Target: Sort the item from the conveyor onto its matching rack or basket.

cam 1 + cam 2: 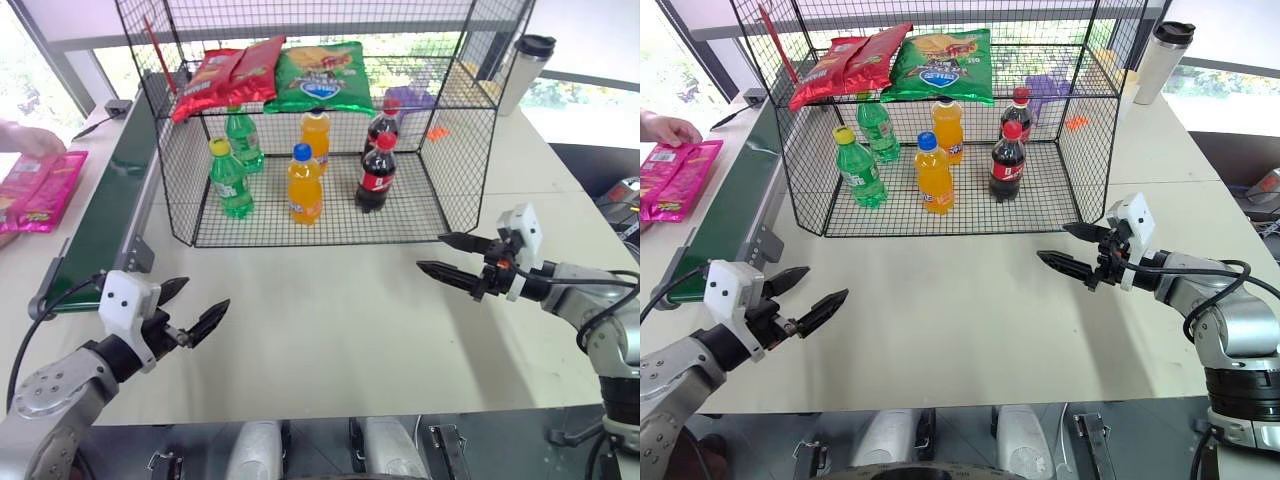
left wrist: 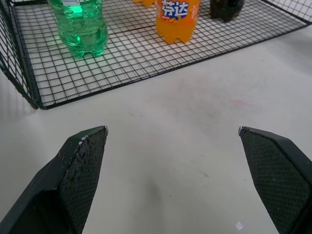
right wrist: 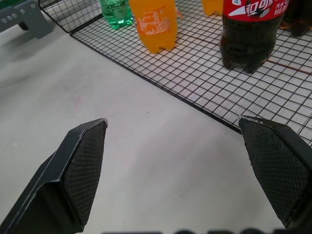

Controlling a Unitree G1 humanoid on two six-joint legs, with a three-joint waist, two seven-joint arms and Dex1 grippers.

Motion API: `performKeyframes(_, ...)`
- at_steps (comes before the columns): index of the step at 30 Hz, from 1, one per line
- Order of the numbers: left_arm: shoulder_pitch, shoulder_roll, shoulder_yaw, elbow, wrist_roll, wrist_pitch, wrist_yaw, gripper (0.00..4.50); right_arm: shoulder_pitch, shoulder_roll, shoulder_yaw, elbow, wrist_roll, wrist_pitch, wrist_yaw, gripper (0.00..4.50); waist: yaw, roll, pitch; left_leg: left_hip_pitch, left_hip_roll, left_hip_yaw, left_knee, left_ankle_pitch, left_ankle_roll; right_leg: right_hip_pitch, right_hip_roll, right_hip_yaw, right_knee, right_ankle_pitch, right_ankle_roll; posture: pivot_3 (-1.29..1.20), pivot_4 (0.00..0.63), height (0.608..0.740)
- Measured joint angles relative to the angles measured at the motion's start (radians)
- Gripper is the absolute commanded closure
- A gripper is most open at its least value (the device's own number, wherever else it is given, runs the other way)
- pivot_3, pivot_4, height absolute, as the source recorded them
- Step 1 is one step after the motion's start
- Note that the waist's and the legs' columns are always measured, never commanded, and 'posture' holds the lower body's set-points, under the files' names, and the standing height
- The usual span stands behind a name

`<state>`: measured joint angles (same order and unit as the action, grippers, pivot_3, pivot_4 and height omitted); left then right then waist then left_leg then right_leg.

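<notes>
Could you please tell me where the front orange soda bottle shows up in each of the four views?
Left eye view: front orange soda bottle stands on the cage's lower floor, centre.
Right eye view: same spot.
Left wrist view: label and base, upper middle.
Right wrist view: upper middle.
Shared landmark: front green bottle beside it.

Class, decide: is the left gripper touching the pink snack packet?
Apart. In the left eye view, the left gripper hangs open over the table, while the pink snack packet lies far off beyond the conveyor.

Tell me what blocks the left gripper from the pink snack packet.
The conveyor lies between the open left gripper and the pink snack packet, and a person's hand rests on the packet's far end. Nothing else intervenes.
</notes>
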<state>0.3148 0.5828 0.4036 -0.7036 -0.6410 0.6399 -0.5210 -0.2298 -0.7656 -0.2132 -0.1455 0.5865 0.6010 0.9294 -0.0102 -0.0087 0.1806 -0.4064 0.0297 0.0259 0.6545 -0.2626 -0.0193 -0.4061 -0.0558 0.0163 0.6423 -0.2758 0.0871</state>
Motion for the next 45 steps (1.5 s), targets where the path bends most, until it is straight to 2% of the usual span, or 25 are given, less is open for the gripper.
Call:
performKeyframes(11, -0.034, -0.004, -0.072, 0.031, 0.041, -0.02, -0.004, 0.0, -0.001, 0.021, 0.028, 0.0, -0.044, -0.026, -0.041, 0.07, -0.001, 0.0, 0.0, 0.0, 0.0, 0.0, 0.001, 0.0, 0.0, -0.001, 0.0, 0.0, 0.003, 0.0, 0.0, 0.0, 0.15, 0.74)
performKeyframes(22, -0.069, -0.037, -0.083, 0.043, 0.051, -0.038, 0.029, 0.0, -0.043, 0.027, 0.045, 0.002, -0.033, 0.013, -0.038, 0.07, 0.0, 0.0, 0.0, 0.0, 0.0, 0.0, 0.003, 0.0, 0.0, -0.001, 0.0, 0.0, 0.004, 0.001, 0.001, 0.0, 0.15, 0.74)
performKeyframes(45, -0.052, -0.031, -0.094, 0.042, 0.065, -0.038, 0.05, 0.0, -0.096, 0.044, 0.078, 0.055, -0.052, 0.0, -0.027, 0.07, -0.001, 0.0, 0.0, 0.0, 0.0, 0.0, 0.005, 0.0, 0.0, -0.001, 0.0, 0.0, 0.005, 0.0, 0.0, 0.0, 0.15, 0.74)
